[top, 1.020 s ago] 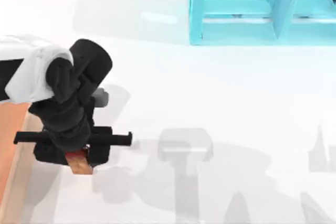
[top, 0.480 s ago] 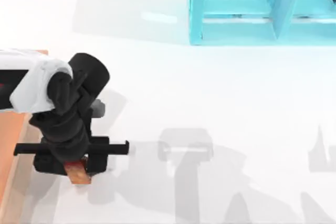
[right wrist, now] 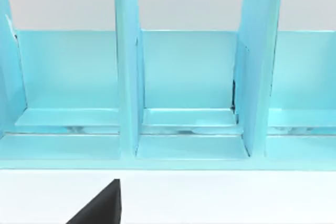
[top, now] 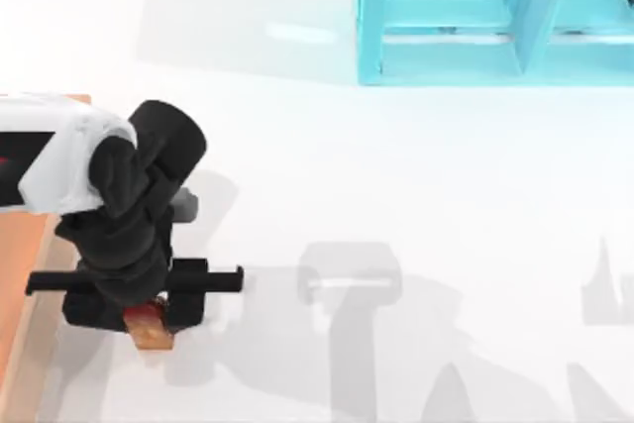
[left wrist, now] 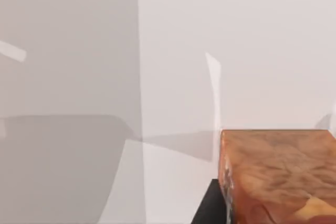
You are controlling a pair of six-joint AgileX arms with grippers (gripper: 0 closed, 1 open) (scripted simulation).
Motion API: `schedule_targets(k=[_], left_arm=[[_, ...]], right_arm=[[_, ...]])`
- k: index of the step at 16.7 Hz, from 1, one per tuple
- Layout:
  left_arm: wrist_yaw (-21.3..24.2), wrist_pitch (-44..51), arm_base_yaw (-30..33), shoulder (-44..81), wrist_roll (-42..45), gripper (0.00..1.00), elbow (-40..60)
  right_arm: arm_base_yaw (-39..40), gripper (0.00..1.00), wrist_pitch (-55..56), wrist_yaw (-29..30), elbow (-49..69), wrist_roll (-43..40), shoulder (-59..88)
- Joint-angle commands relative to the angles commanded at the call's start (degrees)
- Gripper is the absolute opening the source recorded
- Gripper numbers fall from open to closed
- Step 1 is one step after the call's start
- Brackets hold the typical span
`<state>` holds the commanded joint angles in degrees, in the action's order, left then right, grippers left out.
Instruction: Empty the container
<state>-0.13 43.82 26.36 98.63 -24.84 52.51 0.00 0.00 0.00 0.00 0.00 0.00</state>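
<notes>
The white counter [top: 416, 175] carries a turquoise shelf unit [top: 495, 17] along its far edge, well apart from the work; its upright dividers also face the right wrist camera. At the counter's left edge lies the container [top: 20, 274], orange-brown inside with a pale rim, partly hidden beneath the left arm. The left pincer [top: 149, 319] hangs just beside that rim, over bare counter, clamped on a small reddish-brown block [top: 149, 324]. Whether the right pincer [right wrist: 100, 205] is open or closed I cannot tell.

container [top: 22, 274]: cut by left edge | left hand [top: 147, 316]: mostly visible at end of arm
</notes>
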Motion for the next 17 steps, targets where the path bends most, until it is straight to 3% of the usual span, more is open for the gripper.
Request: schedule_targets(k=[5, 17], left_arm=[[0.0, 0.0, 0.0, 0.0, 0.0, 0.98, 0.0], [-1.07, 0.79, 1.17, 0.23, 1.47, 1.0, 0.85]], right_arm=[[0.0, 1.0, 0.0, 0.0, 0.0, 0.0, 0.0], [0.0, 1.0, 0.0, 0.0, 0.0, 0.0, 0.0]])
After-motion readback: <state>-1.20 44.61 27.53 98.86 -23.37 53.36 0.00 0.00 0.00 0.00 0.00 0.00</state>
